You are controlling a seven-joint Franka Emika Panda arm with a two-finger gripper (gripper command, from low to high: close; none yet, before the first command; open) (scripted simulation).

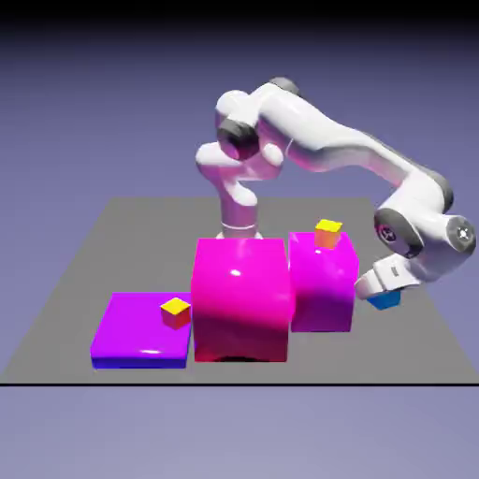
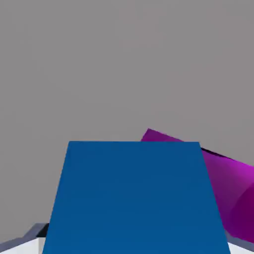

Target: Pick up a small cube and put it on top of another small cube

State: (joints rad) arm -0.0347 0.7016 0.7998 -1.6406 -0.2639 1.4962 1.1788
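gripper [image 1: 383, 292] clamped on blue cube [image 1: 384, 300], which fills my hand view; i hold it low beside the magenta block [image 1: 323, 281], whose top carries the yellow-topped cube [image 1: 327, 232].

White arm bent low toward the exterior view's right, hand [image 1: 383, 296] clamped, pointing down.

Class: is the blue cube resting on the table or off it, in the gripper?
In the gripper: the blue cube fills the hand view; table contact: cannot tell.

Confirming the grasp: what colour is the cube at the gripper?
Blue cube, clearest in the hand view.
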